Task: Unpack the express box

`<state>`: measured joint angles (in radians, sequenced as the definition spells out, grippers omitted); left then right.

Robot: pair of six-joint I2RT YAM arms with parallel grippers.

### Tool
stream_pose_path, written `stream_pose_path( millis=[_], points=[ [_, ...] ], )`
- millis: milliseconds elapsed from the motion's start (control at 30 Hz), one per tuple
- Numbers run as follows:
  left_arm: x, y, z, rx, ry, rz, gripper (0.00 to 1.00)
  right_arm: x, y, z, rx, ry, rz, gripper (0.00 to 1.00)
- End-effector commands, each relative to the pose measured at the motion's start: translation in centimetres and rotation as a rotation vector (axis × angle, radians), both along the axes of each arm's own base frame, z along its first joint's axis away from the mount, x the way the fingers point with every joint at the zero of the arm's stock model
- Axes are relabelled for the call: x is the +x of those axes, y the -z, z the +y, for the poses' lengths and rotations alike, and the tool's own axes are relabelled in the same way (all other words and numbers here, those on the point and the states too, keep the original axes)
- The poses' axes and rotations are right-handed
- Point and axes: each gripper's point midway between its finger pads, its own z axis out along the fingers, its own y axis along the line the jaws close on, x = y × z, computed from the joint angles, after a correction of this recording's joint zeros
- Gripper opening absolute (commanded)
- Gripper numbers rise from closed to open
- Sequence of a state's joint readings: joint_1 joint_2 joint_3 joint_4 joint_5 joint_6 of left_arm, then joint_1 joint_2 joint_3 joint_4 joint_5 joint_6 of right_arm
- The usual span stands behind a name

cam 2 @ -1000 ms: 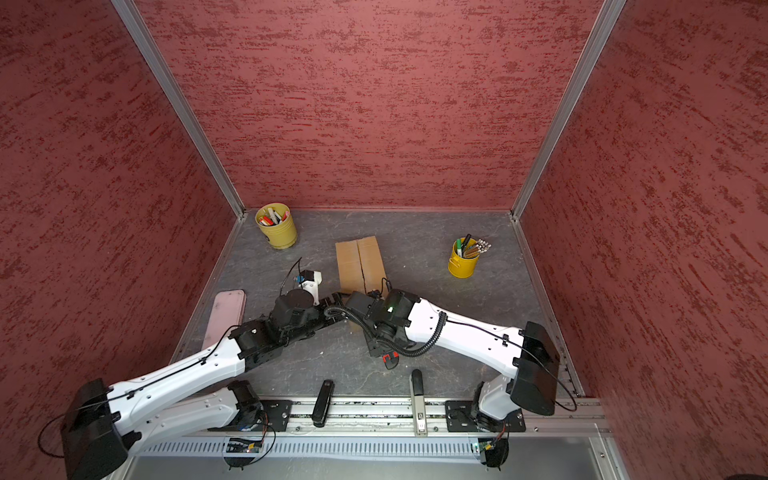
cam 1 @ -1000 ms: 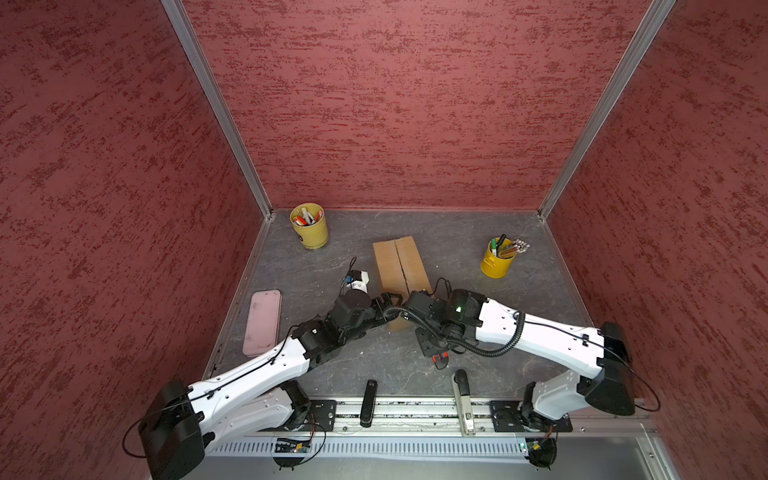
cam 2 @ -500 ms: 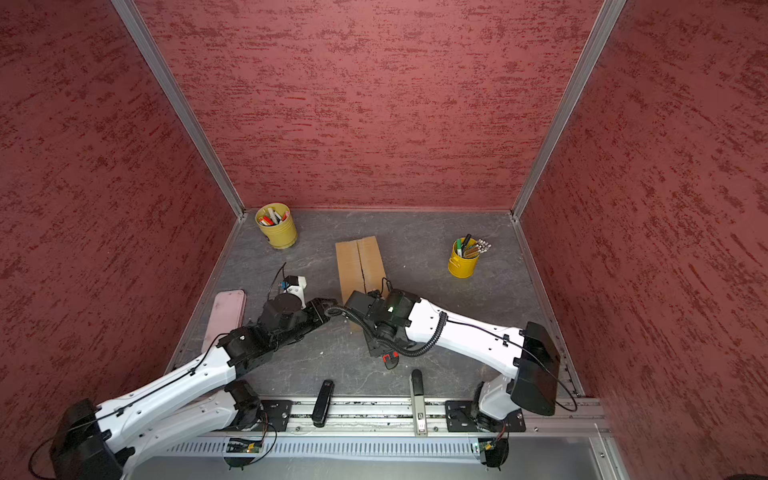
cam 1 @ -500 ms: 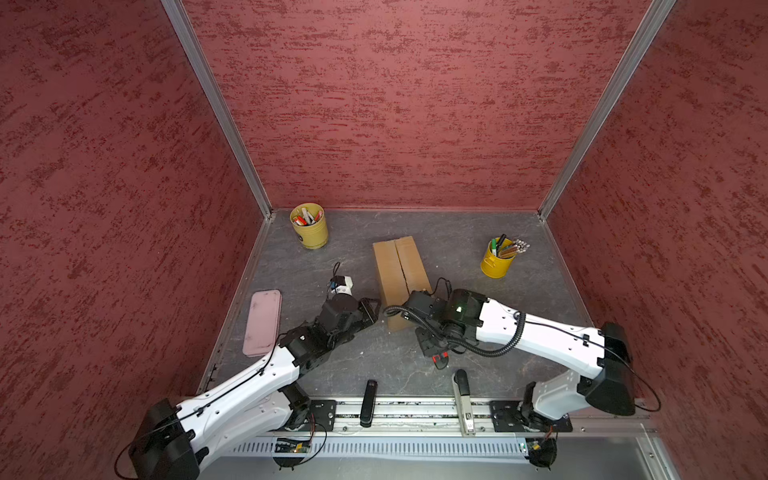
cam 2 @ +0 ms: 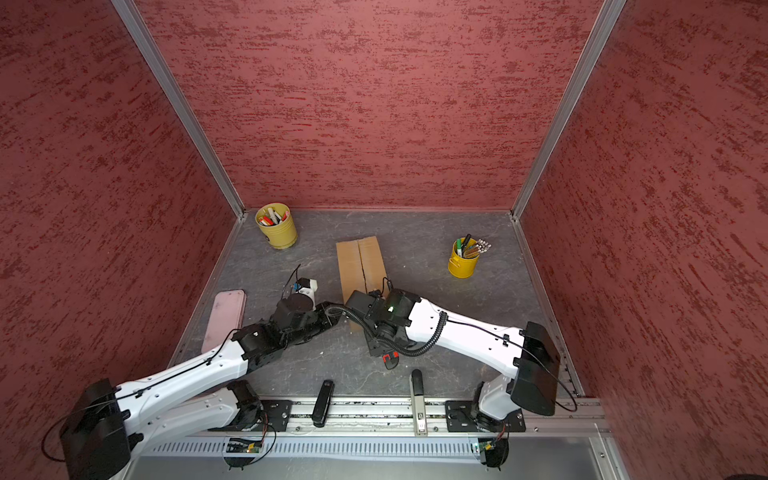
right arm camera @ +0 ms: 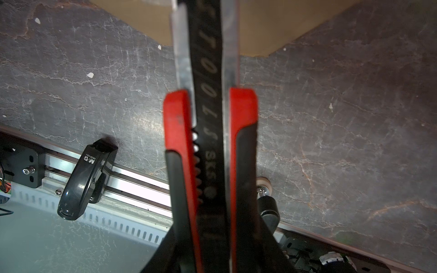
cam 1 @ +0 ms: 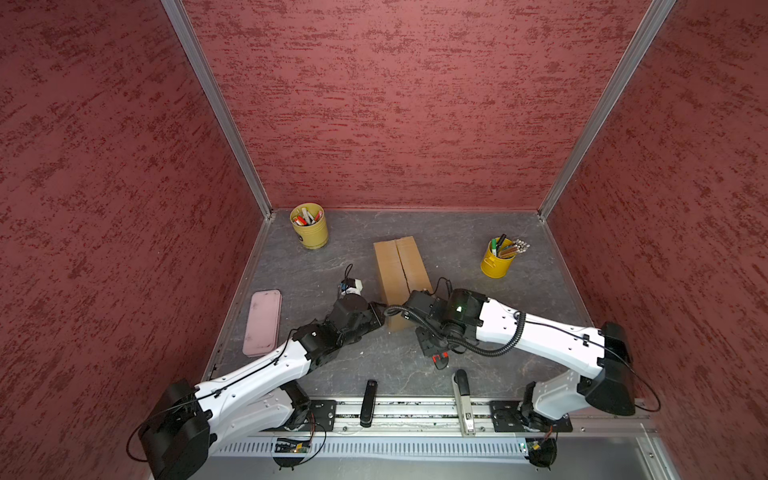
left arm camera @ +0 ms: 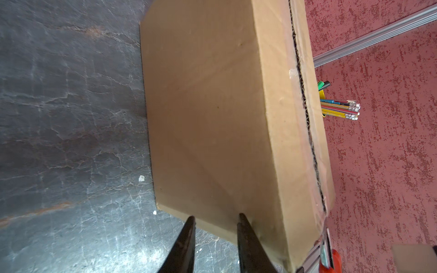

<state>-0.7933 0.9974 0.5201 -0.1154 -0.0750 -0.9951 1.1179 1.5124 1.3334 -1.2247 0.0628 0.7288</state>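
Observation:
The express box (cam 1: 401,270) (cam 2: 359,262), a brown oblong carton, lies flat mid-floor with its flaps down and a dark slit along the centre seam. My left gripper (cam 1: 380,311) (left arm camera: 216,216) sits low at its near left corner. The jaws stand narrowly open, with the fingertips (left arm camera: 241,216) against the box's side (left arm camera: 212,106) and floor showing between them. My right gripper (cam 1: 432,349) (right arm camera: 210,141) is shut on a red and black utility knife (right arm camera: 208,99) (cam 1: 439,358). The knife's metal front reaches over the box's near end (right arm camera: 260,23).
Two yellow pen cups stand at the back left (cam 1: 309,226) and at the right (cam 1: 498,259). A pink case (cam 1: 262,322) lies by the left wall. A black stapler (cam 1: 368,403) and a grey one (cam 1: 463,399) rest by the front rail (cam 1: 415,415).
My left arm drew back from the box, then came forward again to its near left corner, and its jaws narrowed a lot. The right arm and knife have not moved.

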Motion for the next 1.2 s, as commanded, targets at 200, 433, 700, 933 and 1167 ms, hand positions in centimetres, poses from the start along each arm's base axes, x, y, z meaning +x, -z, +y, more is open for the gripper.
stream_pose_path(
  millis=[200, 433, 700, 933, 1167],
  points=[
    [0.0, -1.5, -1.7, -0.044, 0.047, -0.036, 0.3, 0.1, -0.7, 0.9, 0.022, -0.021, 0.014, 0.0],
    [-0.1, -1.6, -2.2, -0.046, 0.064, -0.044, 0.31, 0.3, -0.8, 1.4, 0.021, -0.032, 0.019, 0.0],
    [0.0, -2.0, -3.0, -0.047, 0.084, -0.058, 0.3, 0.3, -1.0, 1.8, 0.028, -0.036, 0.02, 0.0],
    [0.0, -2.1, -3.3, -0.048, 0.094, -0.063, 0.3, 0.4, -0.9, 2.0, 0.031, -0.042, 0.023, 0.0],
    [0.0, -2.1, -3.5, -0.049, 0.095, -0.065, 0.3, 0.4, -0.8, 2.2, 0.034, -0.047, 0.025, 0.0]
  ],
)
